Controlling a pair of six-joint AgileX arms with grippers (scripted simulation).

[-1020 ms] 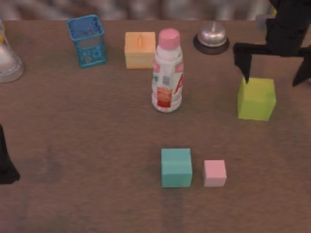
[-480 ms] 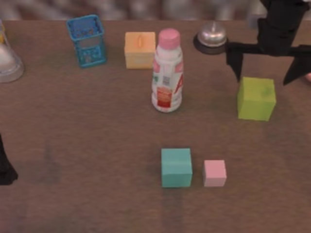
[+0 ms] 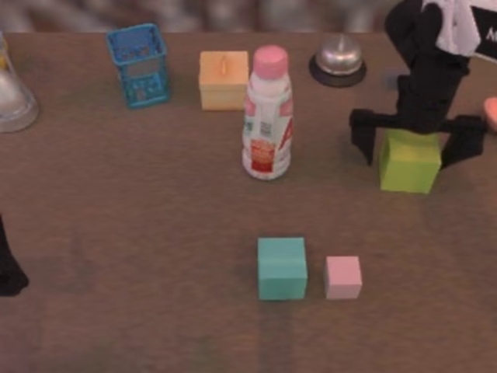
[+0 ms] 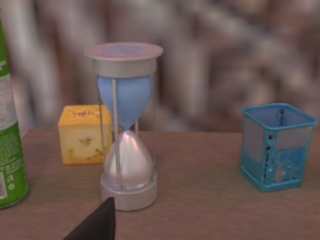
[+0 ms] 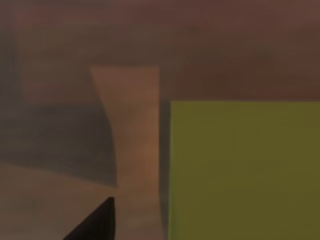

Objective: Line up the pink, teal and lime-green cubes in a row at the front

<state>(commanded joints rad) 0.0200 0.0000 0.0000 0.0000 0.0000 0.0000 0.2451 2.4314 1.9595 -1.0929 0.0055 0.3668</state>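
— Where is the right gripper point(image 3: 411, 141)?

— Over the large matte lime-green cube point(image 3: 409, 163) at the table's right, toward the back; its jaws stand wide apart, one black finger point(image 3: 363, 140) just left of the cube, the other at the cube's right edge; I cannot tell whether either touches it; in the right wrist view the cube point(image 5: 245, 170) fills much of the picture, with one dark fingertip beside it.

— And the other two cubes?

— The mid-sized matte teal cube point(image 3: 282, 268) and the small pale pink cube point(image 3: 343, 277) sit side by side near the front, just apart, the pink one to the right; the lime-green one lies well behind them.

— The left arm?

— Parked at the table's left edge; only a black tip of the left gripper point(image 3: 9, 268) shows; I cannot tell how its jaws stand.

— Anything else?

— A white plastic bottle with a pink cap point(image 3: 268, 113) stands mid-table; behind it, along the back, a blue mesh basket point(image 3: 139, 65), a pale orange slotted box point(image 3: 224, 79) and a silver desk bell point(image 3: 338, 59).
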